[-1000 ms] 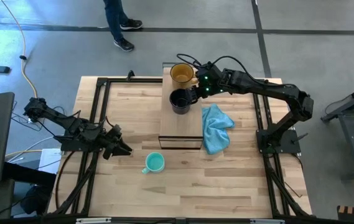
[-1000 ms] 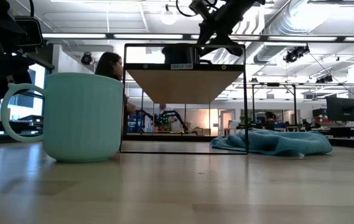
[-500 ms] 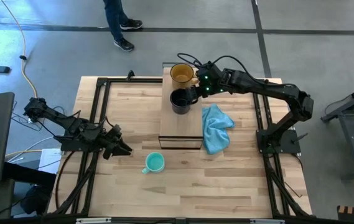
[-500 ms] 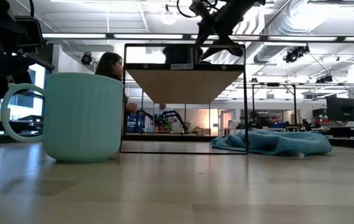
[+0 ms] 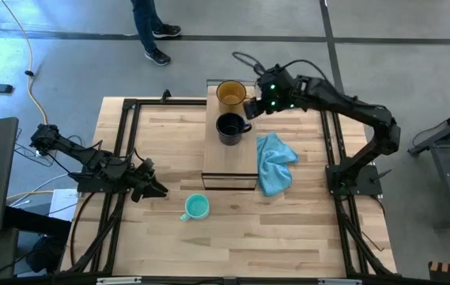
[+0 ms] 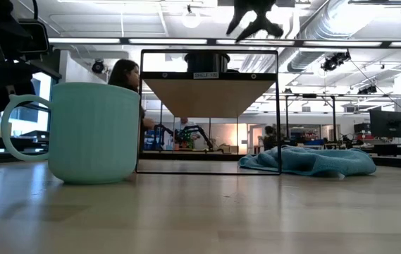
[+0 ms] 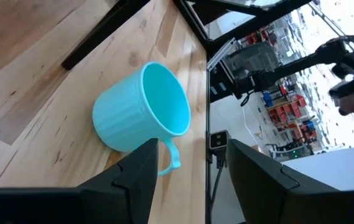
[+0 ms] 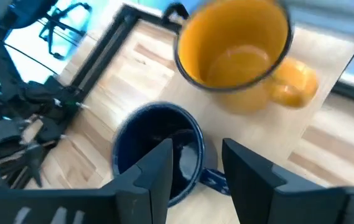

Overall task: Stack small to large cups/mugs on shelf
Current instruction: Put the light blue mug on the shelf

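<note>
Moved: right hand [image 5: 250,107] has lifted off the black mug [image 5: 228,127], fingers now apart, empty.
Mugs: black beside amber mug [image 5: 230,94] on shelf [image 5: 232,162]; teal mug [image 5: 196,207] on surface [image 5: 288,229].
Left hand [image 5: 155,188]: parted, near teal mug.
Label: shelf tag unreadable.

On the shelf [image 5: 232,162], the amber mug [image 5: 230,94] sits at the far end with the black mug [image 5: 229,127] just in front of it. The right gripper [image 5: 250,108] hangs beside the two, just right of them. A blue cloth [image 5: 275,161] lies against the shelf's right side. The teal mug [image 5: 196,207] stands on the table [image 5: 288,229] near the shelf's near end, with the left gripper [image 5: 155,190] to its left.
</note>
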Controlling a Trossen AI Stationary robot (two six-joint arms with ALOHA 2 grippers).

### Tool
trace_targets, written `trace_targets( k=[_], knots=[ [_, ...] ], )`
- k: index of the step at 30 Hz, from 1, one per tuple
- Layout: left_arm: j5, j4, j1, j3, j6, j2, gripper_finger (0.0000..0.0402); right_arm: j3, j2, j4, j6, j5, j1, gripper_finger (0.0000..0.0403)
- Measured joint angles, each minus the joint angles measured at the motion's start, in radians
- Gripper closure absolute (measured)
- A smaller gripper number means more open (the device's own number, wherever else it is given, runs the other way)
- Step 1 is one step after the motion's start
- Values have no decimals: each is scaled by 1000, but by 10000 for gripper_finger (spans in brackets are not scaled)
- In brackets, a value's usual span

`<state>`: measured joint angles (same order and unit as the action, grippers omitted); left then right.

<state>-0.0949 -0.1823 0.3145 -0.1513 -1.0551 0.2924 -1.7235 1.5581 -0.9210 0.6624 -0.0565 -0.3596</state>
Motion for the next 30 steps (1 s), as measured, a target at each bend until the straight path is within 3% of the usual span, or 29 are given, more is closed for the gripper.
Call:
trace_targets(
  k=[7,15,23,30],
  knots=[
    [0,1,0,0,-57,0,222,-265,0,-237,-74,-16,53,272],
    [16,92,0,0,-120,0,222,-463,0,-549,-114,-25,211,272],
    [15,182,0,0,-119,14,222,-467,-8,-646,-94,-65,443,272],
    [49,189,1,0,-120,130,222,-382,-11,-626,-13,-108,655,272]
  ],
)
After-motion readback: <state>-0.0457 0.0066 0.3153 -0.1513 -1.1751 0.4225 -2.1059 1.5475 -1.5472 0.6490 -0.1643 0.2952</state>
